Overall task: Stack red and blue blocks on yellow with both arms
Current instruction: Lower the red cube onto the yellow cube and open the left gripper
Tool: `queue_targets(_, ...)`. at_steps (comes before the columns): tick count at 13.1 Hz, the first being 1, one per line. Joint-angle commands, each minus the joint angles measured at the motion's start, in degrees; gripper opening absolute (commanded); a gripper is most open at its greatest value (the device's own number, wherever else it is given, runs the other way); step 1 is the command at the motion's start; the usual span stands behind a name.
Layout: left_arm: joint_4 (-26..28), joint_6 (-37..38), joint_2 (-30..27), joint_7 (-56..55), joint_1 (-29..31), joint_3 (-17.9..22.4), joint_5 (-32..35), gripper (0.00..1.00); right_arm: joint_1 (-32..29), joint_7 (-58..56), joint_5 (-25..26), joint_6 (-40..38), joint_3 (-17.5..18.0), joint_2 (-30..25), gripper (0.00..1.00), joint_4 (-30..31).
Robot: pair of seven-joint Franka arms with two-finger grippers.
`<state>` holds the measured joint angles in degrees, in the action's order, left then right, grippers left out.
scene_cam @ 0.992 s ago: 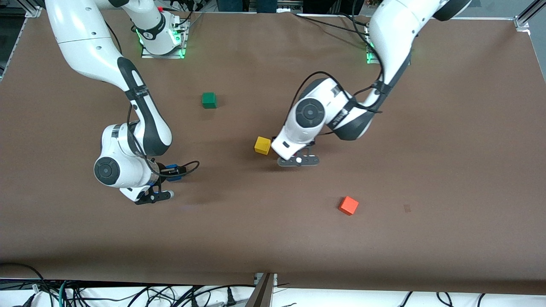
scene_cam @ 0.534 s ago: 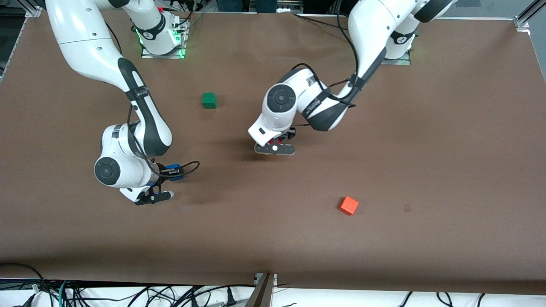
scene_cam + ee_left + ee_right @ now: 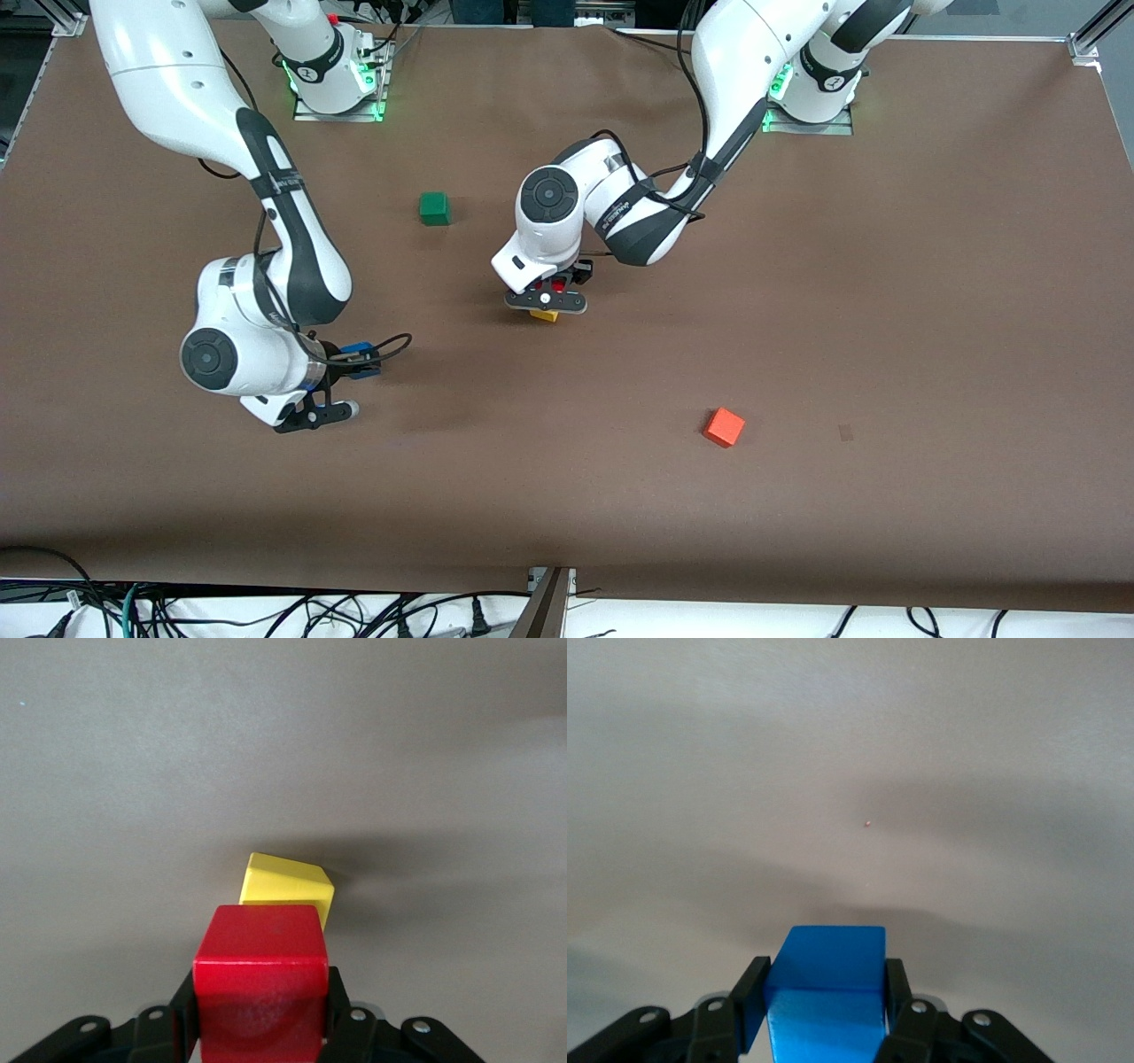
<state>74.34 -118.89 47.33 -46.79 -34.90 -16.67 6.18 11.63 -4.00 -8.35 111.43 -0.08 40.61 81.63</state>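
**Cubes gripped by both arms above the brown table**

Two cubes are held, one by each gripper. The left gripper (image 3: 546,299), seen just above the centre of the front view, is clamped on the red cube (image 3: 260,979), whose sides are pressed by the black fingers (image 3: 182,1014). This gripper is poised over the yellow cube (image 3: 544,314), of which only a sliver shows under the fingers in the front view. In the left wrist view the yellow cube (image 3: 287,886) is seen resting on the table (image 3: 886,310), just past the edge of the red one; whether the two touch cannot be told.

The right gripper (image 3: 341,372), in the lower left part of the front view, is closed on the blue cube (image 3: 826,992), gripped by its two sides. It is held over bare table, well apart from the yellow cube.

A green cube (image 3: 434,208) lies in the upper middle of the front view, and an orange-red cube (image 3: 724,427) in the lower right part. No containers are seen.
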Motion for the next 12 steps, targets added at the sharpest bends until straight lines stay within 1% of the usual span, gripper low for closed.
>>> queue_targets(1, -3.32, 1.38, 1.62, -0.41, -1.49, 1.2, 0.5, 0.36, 0.14, 1.98, -0.52, -8.12, 0.17, -1.32, 0.2, -4.63)
queue_targets(3, -4.46, 1.38, 2.76, -0.41, -2.27, 1.46, 0.5, 0.39, 0.23, 2.95, -0.52, -12.27, 0.17, -3.33, 0.2, -6.13)
queue_targets(7, -5.52, 1.38, 3.91, -0.49, -2.54, 1.55, 0.42, 0.42, 0.14, 2.95, 0.0, -20.18, 0.08, -9.4, 0.2, -6.22)
queue_targets(8, -5.61, 1.38, 4.17, -0.49, -2.54, 1.47, 0.42, 0.46, 0.14, 2.86, 0.18, -20.98, 0.08, -10.11, 0.2, -6.22)
queue_targets(9, -5.79, 1.29, 4.26, -0.41, -2.54, 1.47, 0.42, 0.73, 0.14, 2.51, 0.18, -20.99, 0.08, -10.11, 0.2, -6.48)
queue_targets(10, -6.4, 1.29, 4.34, -0.32, -2.54, 1.47, 0.33, 1.0, 0.14, 2.68, -0.17, -21.07, 0.17, -10.11, 0.2, -8.05)
queue_targets(12, -7.19, 1.37, 4.17, -0.23, -1.75, 1.38, -0.02, 1.0, 0.93, 2.86, -0.35, -20.99, 0.17, -9.85, 0.2, -8.95)
